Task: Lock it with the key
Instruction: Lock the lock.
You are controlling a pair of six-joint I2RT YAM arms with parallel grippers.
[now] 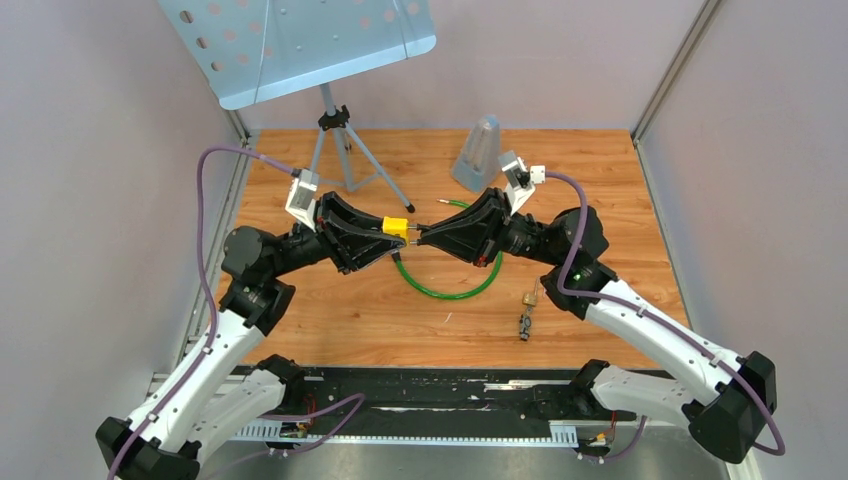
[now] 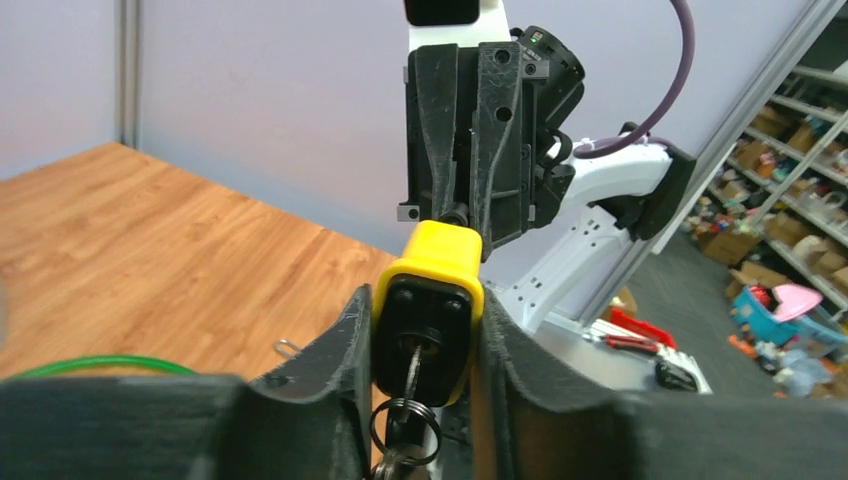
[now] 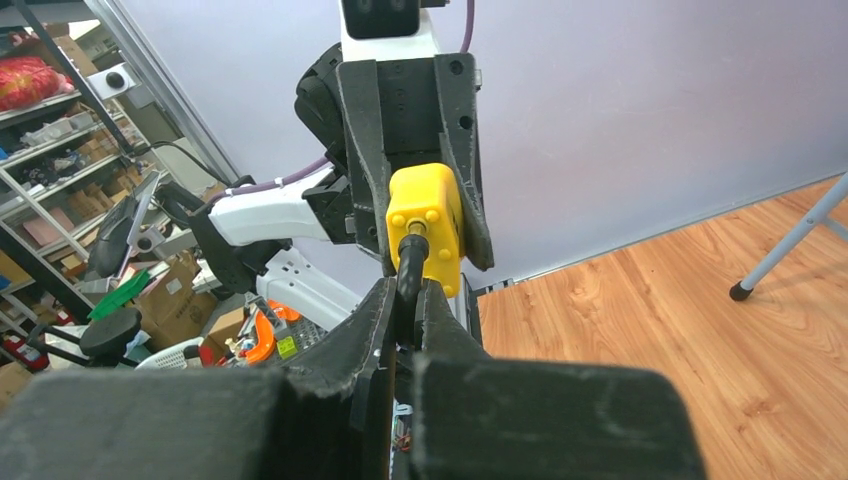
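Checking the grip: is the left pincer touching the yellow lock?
Touching. The left wrist view shows the left pincer pressed against both sides of the yellow lock.

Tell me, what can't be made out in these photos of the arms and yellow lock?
- Key: the left wrist view's bottom edge cuts off its ring; from above, the left gripper hides it.
- Cable end: in the right wrist view the right gripper partly covers it, so its seating in the yellow lock is unclear.
- Small items on the table: too tiny from above.
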